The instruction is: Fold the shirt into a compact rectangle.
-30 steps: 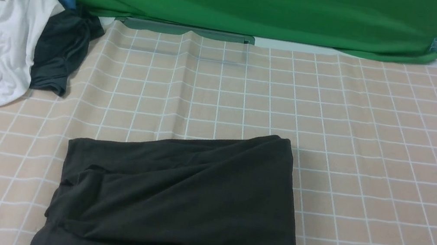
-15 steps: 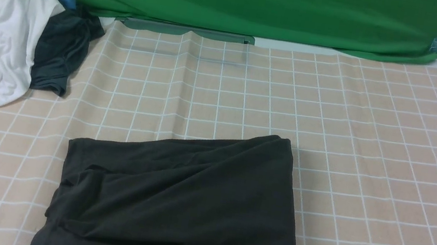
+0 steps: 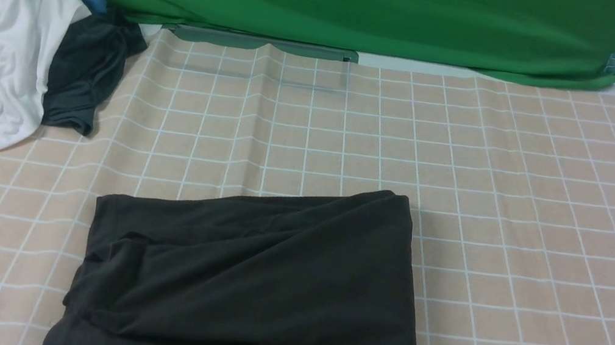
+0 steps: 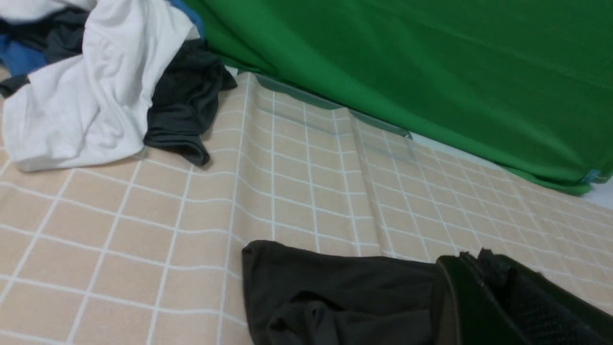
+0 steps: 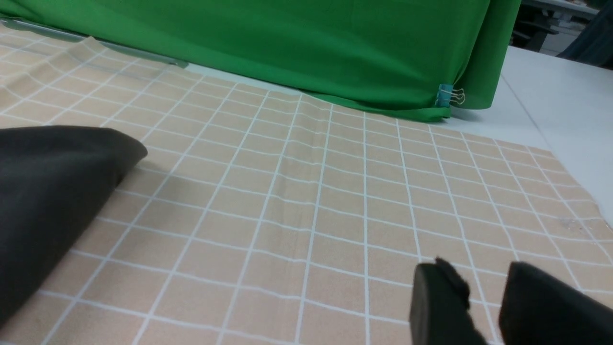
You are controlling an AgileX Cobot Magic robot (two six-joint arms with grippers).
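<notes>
The shirt (image 3: 249, 287) lay folded into a rough rectangle on the checked cloth (image 3: 520, 231), at the near edge, a little left of centre, its top layer creased in diagonal ridges. The pile (image 3: 13, 45) of other garments sat well apart at the far left. The left gripper (image 4: 479, 268) hung just beside the shirt's left side with jaws closed and empty. The right gripper (image 5: 479, 282) hovered over bare cloth to the shirt's right, jaws narrowly parted, holding nothing. The knit looked soft, light and limp, so it would likely sag and slide on itself; a pinch through all layers at 2 corners of 1 edge seemed the safest hold.
</notes>
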